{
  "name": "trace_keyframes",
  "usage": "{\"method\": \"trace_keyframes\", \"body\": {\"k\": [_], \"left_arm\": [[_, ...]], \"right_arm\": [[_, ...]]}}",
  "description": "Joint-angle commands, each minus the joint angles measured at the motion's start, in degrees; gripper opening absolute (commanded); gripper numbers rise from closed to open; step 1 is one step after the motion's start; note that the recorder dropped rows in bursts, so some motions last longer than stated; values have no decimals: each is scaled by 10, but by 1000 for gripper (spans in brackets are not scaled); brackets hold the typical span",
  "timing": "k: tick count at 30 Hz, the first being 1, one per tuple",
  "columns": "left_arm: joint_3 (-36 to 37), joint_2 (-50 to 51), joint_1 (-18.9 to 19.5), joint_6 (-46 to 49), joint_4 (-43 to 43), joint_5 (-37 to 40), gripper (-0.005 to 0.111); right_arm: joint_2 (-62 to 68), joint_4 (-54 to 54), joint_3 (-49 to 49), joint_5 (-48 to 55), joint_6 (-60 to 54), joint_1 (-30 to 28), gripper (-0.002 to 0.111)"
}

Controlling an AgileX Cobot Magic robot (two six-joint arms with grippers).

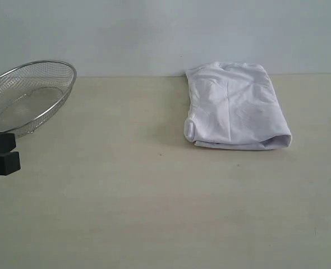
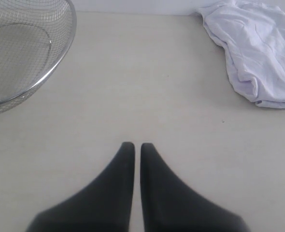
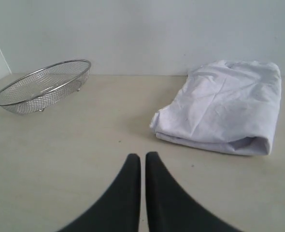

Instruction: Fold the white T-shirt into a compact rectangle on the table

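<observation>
No writing, label, brand, number or sign can be read in any of the three views. The white T-shirt (image 1: 237,106), in the upper right of the exterior frame, shows only plain white cloth on its folded top side, and the wire-mesh basket (image 1: 28,95), in the upper left, shows only bare metal
</observation>
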Motion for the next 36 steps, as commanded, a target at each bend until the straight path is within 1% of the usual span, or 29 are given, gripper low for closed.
{"method": "trace_keyframes", "body": {"k": [1, 4, 7, 15, 21, 25, 27, 30, 32, 34, 36], "left_arm": [[2, -3, 2, -4, -1, -8, 5], [2, -3, 2, -4, -1, -8, 5], [2, -3, 2, -4, -1, -8, 5], [2, -3, 2, -4, -1, -8, 5], [2, -3, 2, -4, -1, -8, 5], [2, -3, 2, -4, -1, -8, 5], [2, -3, 2, -4, -1, -8, 5], [2, -3, 2, -4, -1, -10, 5], [2, -3, 2, -4, -1, -10, 5], [2, -3, 2, -4, -1, -10, 5], [2, -3, 2, -4, -1, -10, 5]], "right_arm": [[-39, 14, 45, -31, 0, -5, 0], [-39, 14, 53, -42, 8, -5, 0], [-39, 12, 53, -26, 7, -5, 0], [-39, 9, 53, -26, 9, -5, 0], [-39, -27, 53, -26, -51, -5, 0], [-39, -52, 53, -15, -54, -5, 0], [-39, -100, 53, -3, -13, -5, 0], [-39, -228, 53, 14, 154, -5, 0], [-39, -307, 53, 2, 262, -5, 0], [-39, -358, 53, 3, 315, -5, 0], [-39, -370, 53, 1, 323, -5, 0]]}}
